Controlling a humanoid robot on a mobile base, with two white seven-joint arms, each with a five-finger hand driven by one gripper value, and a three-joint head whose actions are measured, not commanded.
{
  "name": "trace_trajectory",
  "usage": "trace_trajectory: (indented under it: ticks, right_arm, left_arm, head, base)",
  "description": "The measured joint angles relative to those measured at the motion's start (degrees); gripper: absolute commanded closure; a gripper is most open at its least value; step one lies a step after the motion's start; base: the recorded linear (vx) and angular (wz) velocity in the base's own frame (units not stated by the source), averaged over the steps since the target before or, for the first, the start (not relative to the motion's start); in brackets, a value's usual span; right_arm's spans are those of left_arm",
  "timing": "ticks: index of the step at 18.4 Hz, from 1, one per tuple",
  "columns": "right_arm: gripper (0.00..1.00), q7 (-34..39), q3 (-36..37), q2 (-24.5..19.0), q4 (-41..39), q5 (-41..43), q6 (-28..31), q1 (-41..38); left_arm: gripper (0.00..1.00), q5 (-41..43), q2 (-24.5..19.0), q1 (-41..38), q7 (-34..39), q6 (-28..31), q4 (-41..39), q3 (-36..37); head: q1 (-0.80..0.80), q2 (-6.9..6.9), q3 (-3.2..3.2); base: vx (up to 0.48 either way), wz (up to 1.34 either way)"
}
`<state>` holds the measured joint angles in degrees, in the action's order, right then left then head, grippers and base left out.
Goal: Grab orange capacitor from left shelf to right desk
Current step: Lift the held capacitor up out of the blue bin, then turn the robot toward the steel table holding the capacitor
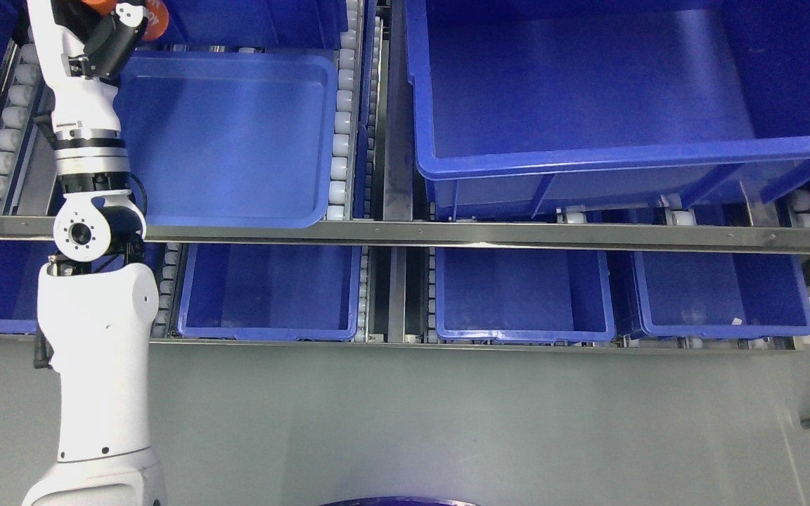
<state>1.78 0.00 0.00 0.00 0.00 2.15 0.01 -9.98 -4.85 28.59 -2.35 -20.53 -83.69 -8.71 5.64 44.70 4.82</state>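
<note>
head view | looks steeply down from above | shelf bins (271,295) mid-range | floor (447,422) farthest

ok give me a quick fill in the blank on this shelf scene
1. The bins on the shelf are all ____ in colour.
2. The robot hand at the top left holds something ____.
3. The arm reaching up belongs to the robot's ____ side.
4. The white rollers run beside the shallow ____.

Missing words: blue; orange; left; tray

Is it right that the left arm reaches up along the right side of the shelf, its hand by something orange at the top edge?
Not quite: the head view shows the left arm along the shelf's left side. Its hand is indeed by something orange at the top edge.
</note>
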Motion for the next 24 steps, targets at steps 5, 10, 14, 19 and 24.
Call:
trace_trajectory:
  ticks: [5,10,14,19,24]
  right_arm:
    - [0.0,-0.2,0.0,0.0,0.0,0.0,0.0,0.0]
    - [0.0,-0.2,0.0,0.0,0.0,0.0,0.0,0.0]
    - [0.0,0.0,0.0,0.0,0.0,0.0,0.0,0.0]
    - [0.0,0.1,0.0,0.0,0.0,0.0,0.0,0.0]
    - [0.0,0.1,0.0,0.0,0.0,0.0,0.0,0.0]
  left_arm:
    - [0.99,-0.1,-0.1,-0.1,0.0,-0.2,-2.0,-0.1]
    - [0.99,-0.2,-0.2,-0.1,0.0,0.1,-3.5,-0.1]
    - [0.99,-0.2,-0.4,-0.2,0.0,0.2,-4.4,-0.2]
    - [0.99,-0.2,-0.7,0.0,0.0,0.4,-5.6,-0.3]
    - [0.99,-0.2,-0.9,0.2,0.0,0.7,-6.6,-0.4]
  head:
    - [0.0,0.0,0.0]
    - [0.0,0.0,0.0]
    - [0.0,0.0,0.0]
    - [0.0,0.0,0.0]
    - [0.0,0.0,0.0]
  base:
    - [-0.025,0.01]
    - [-0.032,0.08]
    - [-0.098,0.11]
    - [-0.157,0.09]
    - [-0.225,-0.01]
